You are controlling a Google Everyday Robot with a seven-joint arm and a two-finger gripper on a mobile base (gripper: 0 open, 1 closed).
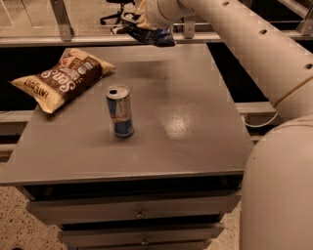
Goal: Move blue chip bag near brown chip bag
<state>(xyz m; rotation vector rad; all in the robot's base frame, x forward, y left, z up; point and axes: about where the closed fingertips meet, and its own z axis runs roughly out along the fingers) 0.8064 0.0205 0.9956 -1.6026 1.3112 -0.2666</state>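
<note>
The blue chip bag (146, 33) hangs in the air over the far edge of the grey table (195, 122), held by my gripper (143, 18) at the top of the view. The gripper is shut on the bag's upper part. The brown chip bag (62, 78) lies flat at the table's far left corner, to the left of and below the held bag. My white arm (244, 44) reaches in from the right.
A blue-and-silver drink can (120, 111) stands upright near the table's middle left, in front of the brown bag. Drawers (137, 212) are under the tabletop. A rail (98, 40) and an office chair (115, 10) are behind the table.
</note>
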